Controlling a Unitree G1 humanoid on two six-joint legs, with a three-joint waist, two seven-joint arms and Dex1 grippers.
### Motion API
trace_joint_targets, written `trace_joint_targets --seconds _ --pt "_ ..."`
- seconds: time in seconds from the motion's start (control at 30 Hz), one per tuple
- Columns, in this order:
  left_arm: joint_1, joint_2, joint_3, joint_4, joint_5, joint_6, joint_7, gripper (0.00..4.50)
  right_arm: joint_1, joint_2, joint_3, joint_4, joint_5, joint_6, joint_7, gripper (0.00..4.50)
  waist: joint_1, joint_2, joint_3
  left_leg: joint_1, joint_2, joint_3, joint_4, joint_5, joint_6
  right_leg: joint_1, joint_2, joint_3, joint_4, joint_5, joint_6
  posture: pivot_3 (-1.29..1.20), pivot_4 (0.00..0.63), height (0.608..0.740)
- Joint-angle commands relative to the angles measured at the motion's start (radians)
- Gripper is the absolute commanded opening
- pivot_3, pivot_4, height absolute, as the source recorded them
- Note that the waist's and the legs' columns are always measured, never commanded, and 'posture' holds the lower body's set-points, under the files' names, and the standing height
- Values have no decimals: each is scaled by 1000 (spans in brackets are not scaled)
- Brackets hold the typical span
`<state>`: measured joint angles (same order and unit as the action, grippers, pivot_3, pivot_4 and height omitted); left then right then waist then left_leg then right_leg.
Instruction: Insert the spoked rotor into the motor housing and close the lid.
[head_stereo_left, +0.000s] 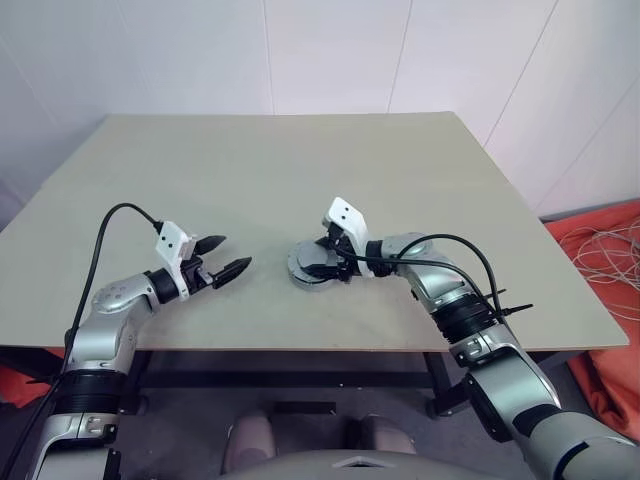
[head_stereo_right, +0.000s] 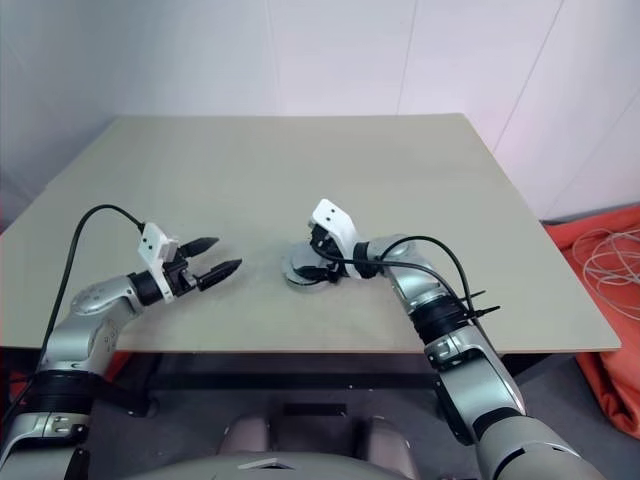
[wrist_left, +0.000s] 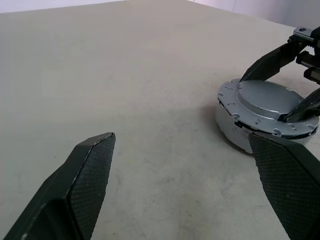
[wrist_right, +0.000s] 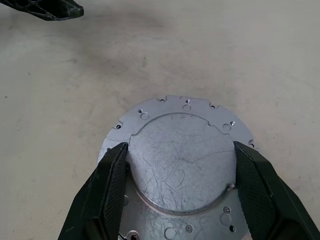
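Note:
The lid (wrist_right: 180, 165), a round grey metal disc with a raised smooth middle and a holed flange, lies flat on the motor housing (wrist_left: 234, 134), a pale round body near the table's middle (head_stereo_left: 308, 270). The housing's inside is covered, and the spoked rotor is hidden. My right gripper (wrist_right: 181, 150) reaches in from the right, one finger on each side of the lid's raised middle, shut on it. My left gripper (head_stereo_left: 235, 252) hovers open to the left of the stack, a hand's width away, pointing toward it with nothing between its fingers (wrist_left: 92, 165).
The beige table (head_stereo_left: 300, 160) is bare around the stack. Its front edge runs just below both arms. An orange cloth with pale cables (head_stereo_left: 605, 250) lies on the floor past the right edge. A white wall stands behind.

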<state>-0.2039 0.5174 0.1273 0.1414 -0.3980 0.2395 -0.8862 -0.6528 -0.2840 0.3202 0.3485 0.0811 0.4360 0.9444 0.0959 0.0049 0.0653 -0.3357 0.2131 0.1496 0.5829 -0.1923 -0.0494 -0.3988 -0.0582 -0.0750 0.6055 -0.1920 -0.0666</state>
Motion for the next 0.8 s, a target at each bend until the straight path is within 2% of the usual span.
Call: trace_joint_targets --seconds 0.03,0.8 --pt "-20 8 17 -36 -11 -6 2 4500 -16 -8 -19 -55 12 -13 8 3151 0 0 0 0 0 0 0 0 0 0 0 0 0 0 0 0 0 740" --pt "-29 8 13 -30 -14 1 -3 4500 0 -18 21 -49 -31 4 5 3151 1 0 0 0 0 0 0 0 0 0 0 0 0 0 0 0 0 740"
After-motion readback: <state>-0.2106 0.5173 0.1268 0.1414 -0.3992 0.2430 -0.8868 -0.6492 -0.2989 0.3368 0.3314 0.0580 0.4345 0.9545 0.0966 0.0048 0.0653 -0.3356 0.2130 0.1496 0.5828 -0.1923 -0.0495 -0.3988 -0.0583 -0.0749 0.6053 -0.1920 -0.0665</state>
